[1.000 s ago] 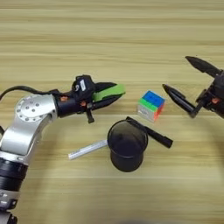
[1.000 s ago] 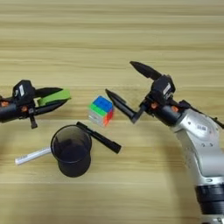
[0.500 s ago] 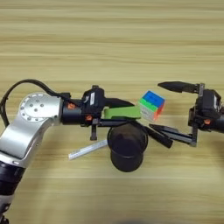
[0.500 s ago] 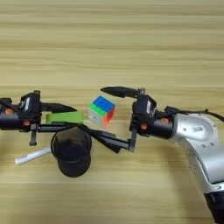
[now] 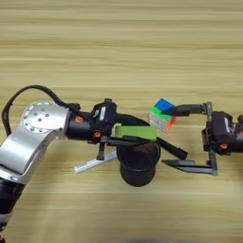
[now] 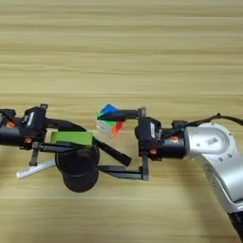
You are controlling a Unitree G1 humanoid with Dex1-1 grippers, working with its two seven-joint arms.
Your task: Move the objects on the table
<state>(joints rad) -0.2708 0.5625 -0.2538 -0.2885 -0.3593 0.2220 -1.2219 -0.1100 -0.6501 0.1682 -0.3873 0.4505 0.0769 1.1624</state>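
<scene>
My left gripper [image 5: 144, 133] is shut on the green block [image 5: 135, 132], holding it level just over the far rim of a black cup [image 5: 137, 164]. The puzzle cube [image 5: 162, 114] stands on the table [image 5: 118, 52] right of the block, slightly tilted. My right gripper [image 6: 100, 142] comes in from the right, open wide. Its upper finger reaches high above the cube, while the lower finger lies low beside the cup. The cube sits below the upper fingertip, not between the two fingers.
A black marker [image 5: 172, 148] lies slanted between the cup and the cube, inside the span of the right gripper's fingers. A white pen [image 5: 94, 163] lies left of the cup, under my left wrist. Bare wood stretches across the far half.
My left gripper carried the green block rightward until it is over the cup. My right gripper swung left and turned, bringing its upper finger high above the cube.
</scene>
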